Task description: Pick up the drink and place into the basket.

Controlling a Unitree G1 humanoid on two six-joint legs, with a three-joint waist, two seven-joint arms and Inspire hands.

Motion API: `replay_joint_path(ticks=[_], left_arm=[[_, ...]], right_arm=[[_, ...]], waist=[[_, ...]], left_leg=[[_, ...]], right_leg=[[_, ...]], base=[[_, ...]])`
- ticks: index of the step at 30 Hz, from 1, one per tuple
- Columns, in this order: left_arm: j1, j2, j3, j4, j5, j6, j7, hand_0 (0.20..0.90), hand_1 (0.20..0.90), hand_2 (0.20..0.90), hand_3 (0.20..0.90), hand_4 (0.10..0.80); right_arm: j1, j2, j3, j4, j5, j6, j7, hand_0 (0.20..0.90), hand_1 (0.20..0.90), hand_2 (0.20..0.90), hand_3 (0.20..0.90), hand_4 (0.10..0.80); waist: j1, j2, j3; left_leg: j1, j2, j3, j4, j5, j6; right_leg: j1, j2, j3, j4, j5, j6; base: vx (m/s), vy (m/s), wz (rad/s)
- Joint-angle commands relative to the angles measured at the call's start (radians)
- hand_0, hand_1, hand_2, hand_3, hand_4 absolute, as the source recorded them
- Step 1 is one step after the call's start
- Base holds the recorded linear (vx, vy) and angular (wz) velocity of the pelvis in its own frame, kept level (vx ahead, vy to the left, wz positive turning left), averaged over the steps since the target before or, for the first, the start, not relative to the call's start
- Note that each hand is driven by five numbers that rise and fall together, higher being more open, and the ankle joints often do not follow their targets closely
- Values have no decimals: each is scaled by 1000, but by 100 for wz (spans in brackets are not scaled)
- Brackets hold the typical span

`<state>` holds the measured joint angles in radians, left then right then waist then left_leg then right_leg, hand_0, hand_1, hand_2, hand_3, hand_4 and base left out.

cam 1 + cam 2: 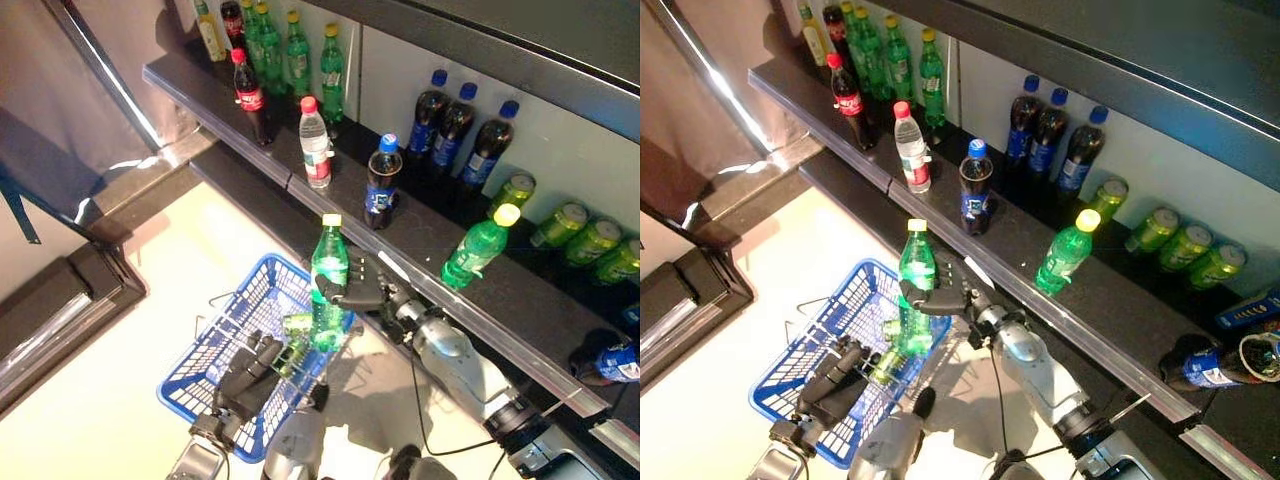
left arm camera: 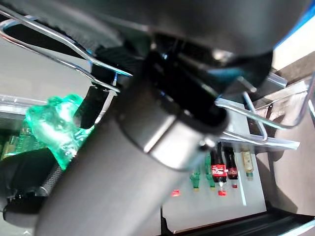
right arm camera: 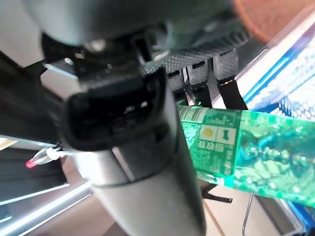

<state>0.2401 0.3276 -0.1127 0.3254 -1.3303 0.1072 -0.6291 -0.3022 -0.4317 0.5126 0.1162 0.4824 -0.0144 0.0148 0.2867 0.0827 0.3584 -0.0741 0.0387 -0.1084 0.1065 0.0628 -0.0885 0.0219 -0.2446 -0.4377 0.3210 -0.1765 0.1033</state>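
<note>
Right hand (image 1: 358, 285) is wrapped round the label band of a green soda bottle (image 1: 329, 285), fingers on one side and thumb on the other, holding it upright near frame centre, cap up; the mid-body grip likely keeps it from tipping while it is carried. The bottle hangs above the near right corner of the blue wire basket (image 1: 215, 355), which sits lower left of centre, so the drink is off the shelf (image 1: 520, 300) and not yet lowered in. Left hand (image 1: 248, 375) is curled round the basket's wire handle at its near edge, apparently to steady the basket for the drop; something green shows just by those fingers, but I cannot tell what it is. Count on the shelf, upper part of frame: about four green bottles at the far upper left, though that cluster is crowded; two red-capped cola bottles (image 1: 250, 98); one clear water bottle (image 1: 315, 143); four blue-capped dark bottles, one (image 1: 381, 183) standing forward of the other three; one leaning green bottle (image 1: 478, 247); four green cans (image 1: 560, 225) at far right.
</note>
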Motion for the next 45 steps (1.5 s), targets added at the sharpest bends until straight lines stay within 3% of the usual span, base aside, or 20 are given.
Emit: replay_joint_path(ticks=[1, 15, 28, 29, 33, 45], left_arm=[[-23, 53, -78, -372, 2, 19, -302, 300, 300, 300, 200, 100], [-155, 167, -150, -555, -52, 52, -335, 300, 300, 300, 200, 100], [-219, 185, -136, -623, -84, 78, -339, 300, 300, 300, 200, 100], [-233, 185, -130, -644, -94, 81, -347, 300, 300, 300, 200, 100], [-281, 184, -136, -698, -112, 85, -337, 300, 300, 300, 200, 100], [-311, 145, -134, -724, -108, 93, -300, 300, 300, 300, 200, 100]], right_arm=[[-138, 92, -6, -86, 74, -204, 7, 300, 300, 300, 200, 100], [-288, 135, 20, 45, 22, -232, -111, 300, 300, 300, 200, 100], [-349, 163, 32, 236, 36, -207, -203, 300, 300, 300, 200, 100], [-356, 175, 36, 282, 43, -202, -217, 300, 300, 300, 200, 100], [-363, 218, 53, 385, 82, -184, -231, 300, 300, 300, 200, 100], [-310, 338, 120, 456, 147, -171, -239, 300, 300, 300, 200, 100]], waist=[[2, 9, -56], [39, 36, 56], [83, 30, 99], [93, 25, 109], [102, 19, 130], [106, 15, 161]], left_leg=[[-22, -7, 33, 99, -40, 19], [-106, -51, -8, 129, -45, 39], [-157, -69, -33, 149, -46, 51], [-155, -66, -35, 156, -71, 47], [-176, -67, -41, 154, -69, 48], [-195, -69, -39, 137, -55, 52]], right_leg=[[27, 36, 2, -87, 97, -67], [-33, 0, -38, -56, 116, -56], [-65, -21, -72, -34, 122, -49], [-65, -20, -63, -20, 99, -41], [-89, -24, -68, -10, 102, -39], [-125, -26, -60, -3, 112, -29]], base=[[-10, -1, 7], [-46, -7, 13], [3, -22, 13], [59, -73, 15], [-3, -50, 10], [0, -5, 1]])
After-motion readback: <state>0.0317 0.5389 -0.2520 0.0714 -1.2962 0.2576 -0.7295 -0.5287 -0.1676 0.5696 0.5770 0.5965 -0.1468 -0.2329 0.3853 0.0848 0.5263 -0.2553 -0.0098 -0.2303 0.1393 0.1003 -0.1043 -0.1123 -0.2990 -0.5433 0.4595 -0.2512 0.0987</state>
